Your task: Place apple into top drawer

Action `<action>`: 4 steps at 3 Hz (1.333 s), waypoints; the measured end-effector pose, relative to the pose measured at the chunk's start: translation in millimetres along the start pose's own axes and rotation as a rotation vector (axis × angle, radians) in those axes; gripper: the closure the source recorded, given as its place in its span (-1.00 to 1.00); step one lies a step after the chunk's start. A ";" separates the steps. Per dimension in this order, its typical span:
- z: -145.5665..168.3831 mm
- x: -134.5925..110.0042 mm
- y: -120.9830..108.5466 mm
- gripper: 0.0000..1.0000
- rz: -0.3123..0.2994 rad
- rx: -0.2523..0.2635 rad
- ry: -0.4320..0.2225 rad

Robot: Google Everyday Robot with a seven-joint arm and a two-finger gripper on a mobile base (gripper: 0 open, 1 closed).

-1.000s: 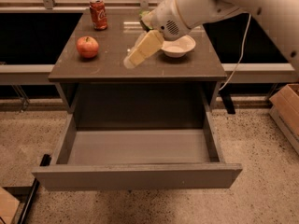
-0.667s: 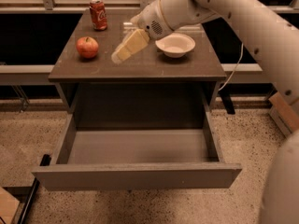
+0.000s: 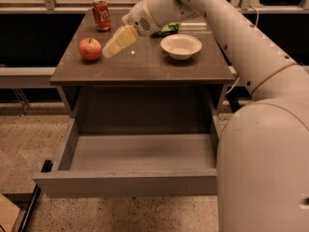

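1. Apple (image 3: 90, 49): set on the worktop (image 3: 145, 69) near its 9 o'clock edge, outside the top drawer (image 3: 125, 182).
2. Gripper (image 3: 111, 48): held just beside the apple at its 3 o'clock; how far it is opened cannot be told.
3. Top drawer: pulled out at the worktop's 6 o'clock, grey floor exposed.
4. Bowl (image 3: 180, 45): placed at 3 o'clock of the gripper.

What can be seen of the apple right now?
The apple is small, round and red, with a paler patch near the top. It sits on the grey tabletop, near its left edge in the picture, in front of the red soda can and apart from it. The gripper slants down close beside it; whether they touch is unclear. It is not in the open top drawer.
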State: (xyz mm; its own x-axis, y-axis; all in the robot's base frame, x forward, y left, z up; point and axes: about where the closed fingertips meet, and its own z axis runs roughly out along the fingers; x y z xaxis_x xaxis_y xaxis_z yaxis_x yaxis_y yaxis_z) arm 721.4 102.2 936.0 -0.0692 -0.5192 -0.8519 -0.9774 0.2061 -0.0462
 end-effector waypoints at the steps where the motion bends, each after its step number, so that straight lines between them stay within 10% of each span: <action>1: 15.7 14.3 4.4 -1.00 0.067 0.027 0.018; 4: 99.7 12.1 -32.7 -1.00 0.122 0.147 -0.104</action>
State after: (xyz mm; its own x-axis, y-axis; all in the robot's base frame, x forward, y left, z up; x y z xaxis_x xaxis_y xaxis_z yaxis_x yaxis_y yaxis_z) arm 772.4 171.9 875.2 -0.1564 -0.3965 -0.9046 -0.9231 0.3846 -0.0090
